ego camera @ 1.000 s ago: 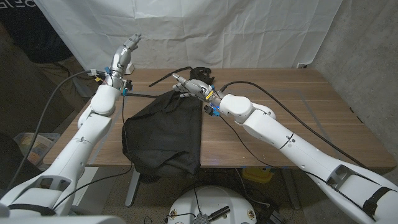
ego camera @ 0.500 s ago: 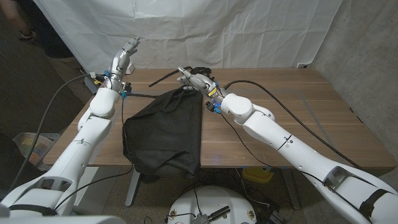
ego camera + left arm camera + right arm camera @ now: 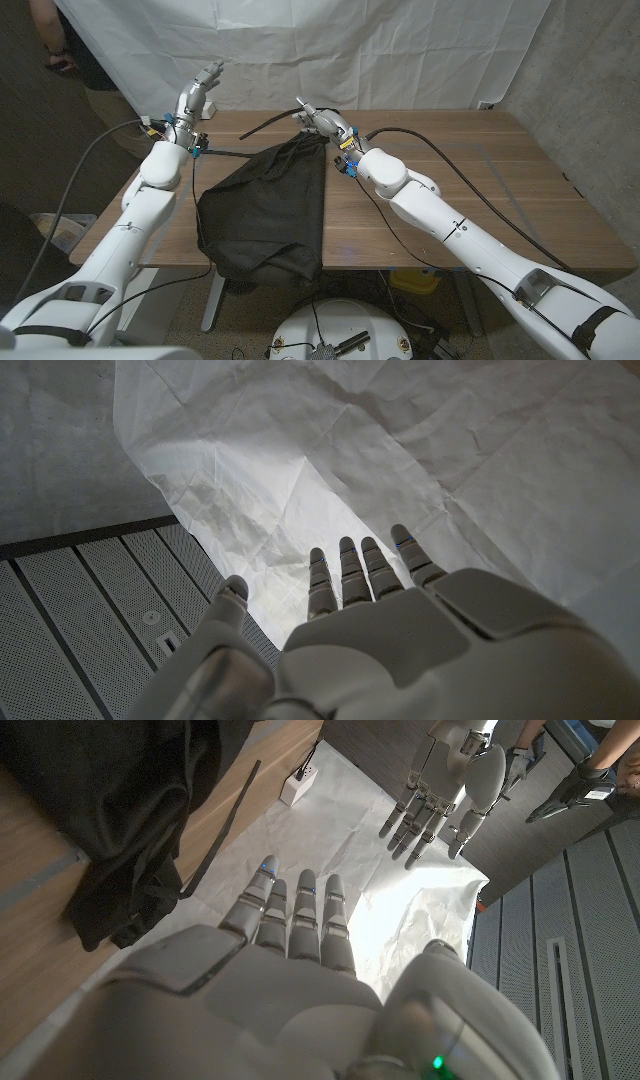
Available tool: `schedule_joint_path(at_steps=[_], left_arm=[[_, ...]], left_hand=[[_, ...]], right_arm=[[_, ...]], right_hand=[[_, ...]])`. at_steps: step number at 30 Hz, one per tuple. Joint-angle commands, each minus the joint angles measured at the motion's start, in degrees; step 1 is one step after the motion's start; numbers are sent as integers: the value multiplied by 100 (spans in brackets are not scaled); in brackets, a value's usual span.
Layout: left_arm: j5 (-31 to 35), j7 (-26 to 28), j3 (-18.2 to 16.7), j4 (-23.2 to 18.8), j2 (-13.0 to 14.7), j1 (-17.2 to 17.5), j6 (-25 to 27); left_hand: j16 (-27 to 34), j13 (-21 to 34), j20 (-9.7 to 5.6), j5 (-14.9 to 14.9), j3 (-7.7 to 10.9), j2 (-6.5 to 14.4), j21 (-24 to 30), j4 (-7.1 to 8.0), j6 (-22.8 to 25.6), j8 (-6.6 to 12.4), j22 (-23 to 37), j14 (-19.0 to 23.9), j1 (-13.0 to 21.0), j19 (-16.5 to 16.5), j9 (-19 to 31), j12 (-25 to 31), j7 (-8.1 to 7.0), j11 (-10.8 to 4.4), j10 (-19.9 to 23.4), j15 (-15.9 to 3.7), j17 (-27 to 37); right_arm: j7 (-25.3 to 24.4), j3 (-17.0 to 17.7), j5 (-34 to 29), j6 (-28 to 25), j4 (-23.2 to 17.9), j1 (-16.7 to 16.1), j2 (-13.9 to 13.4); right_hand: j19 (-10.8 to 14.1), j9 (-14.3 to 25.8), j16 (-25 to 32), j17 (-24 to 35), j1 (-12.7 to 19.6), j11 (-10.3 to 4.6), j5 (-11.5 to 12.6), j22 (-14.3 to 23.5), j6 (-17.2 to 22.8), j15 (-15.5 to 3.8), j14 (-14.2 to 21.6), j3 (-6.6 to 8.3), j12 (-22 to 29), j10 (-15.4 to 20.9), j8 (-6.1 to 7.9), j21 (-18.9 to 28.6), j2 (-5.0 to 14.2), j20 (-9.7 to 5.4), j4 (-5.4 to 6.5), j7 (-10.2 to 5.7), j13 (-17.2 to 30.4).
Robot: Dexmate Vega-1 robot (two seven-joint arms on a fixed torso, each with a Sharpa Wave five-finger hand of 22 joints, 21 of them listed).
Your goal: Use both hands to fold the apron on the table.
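Table (image 3: 450, 190) of brown wood carried one apron (image 3: 265, 205), black and already doubled over into a rough wedge. Its narrow end reached toward twelve o'clock, its broad rumpled end hung over the six o'clock edge, and the whole of it sat a little toward nine o'clock of the table's middle. One dark strap (image 3: 268, 122) trailed off from the narrow end along the far part of the table. In the right wrist view the apron's bunched top lay as a dark heap on the wood.

White sheet (image 3: 340, 50), creased, hung behind the table at twelve o'clock.

Two arms, two hands. The right hand (image 3: 318, 120) was raised just above the apron's narrow end, fingers (image 3: 300, 910) straight and apart, grasping nothing. The left hand (image 3: 203, 84) was lifted at about ten o'clock, well apart from the cloth, fingers (image 3: 355, 565) likewise extended and released.

One person's arm (image 3: 45, 30) showed at the upper nine o'clock corner.
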Motion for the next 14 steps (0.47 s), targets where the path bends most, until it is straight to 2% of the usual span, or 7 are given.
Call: schedule_joint_path(at_steps=[1, 7, 14], left_arm=[[-169, -266, 21, 285, 1, -127, -217], [-131, -265, 44, 186, 34, -69, -119], [-6, -88, 37, 6, 11, 5, -34]], left_hand=[[10, -7, 11, 11, -13, -19, -7, -18, -33, -1, 7, -28, 10, 14, -7, 22, 10, 15, -23, 16, 6], [12, -7, 12, 11, -15, -19, -8, -19, -34, 0, 7, -28, 10, 16, -7, 21, 8, 10, -29, 20, 6], [13, -7, 9, 11, -18, -19, -12, -18, -32, 2, 8, -29, 8, 17, -7, 23, 13, 5, -30, 14, 7]], right_arm=[[-353, 85, -125, 479, 226, -55, 149], [-488, 177, -21, 1039, 652, -115, 308], [-665, 221, -150, 1501, 937, -86, 351]], right_hand=[[84, 25, 41, 6, 76, 3, -10, 10, 126, -32, 113, 67, 70, 145, 68, 58, 14, -38, 12, 42, 30], [152, 26, 48, 5, 101, -6, -23, 10, 305, -63, 220, 109, 101, 317, 95, 68, 18, -81, -6, 66, 31], [146, 26, 34, 6, 102, -7, -28, 10, 376, -78, 222, 123, 108, 378, 101, 58, 15, -94, -8, 66, 32]])
